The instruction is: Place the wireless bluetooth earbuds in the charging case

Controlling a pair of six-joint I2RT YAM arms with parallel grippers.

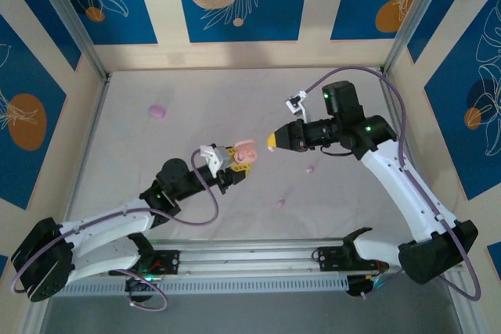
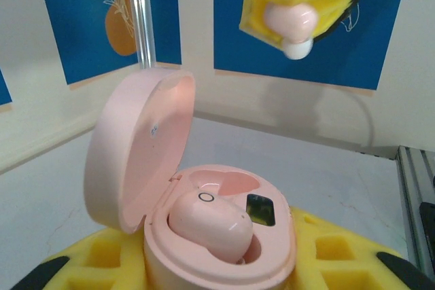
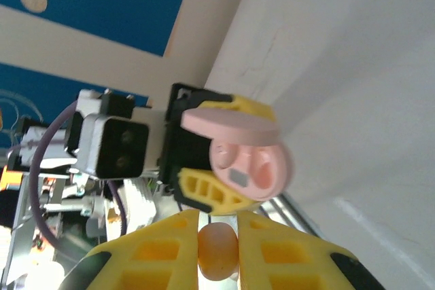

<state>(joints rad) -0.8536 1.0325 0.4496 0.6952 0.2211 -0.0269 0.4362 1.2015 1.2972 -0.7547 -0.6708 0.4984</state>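
Earbud [image 3: 217, 255], pale pink and rounded, sits clamped in right claw [image 1: 272, 141]; left claw [image 1: 237, 160] grips open pink case [image 2: 204, 269].

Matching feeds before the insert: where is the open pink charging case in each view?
Top external: pink charging case mid-table, in the left gripper.
Left wrist: case lower centre, lid raised left.
Right wrist: case centre, sockets facing camera.
Shared landmark: right gripper holding a pink earbud.

An earbud [image 2: 207, 225] sits in the case [image 2: 272, 266], left of the right tool [image 1: 272, 141].
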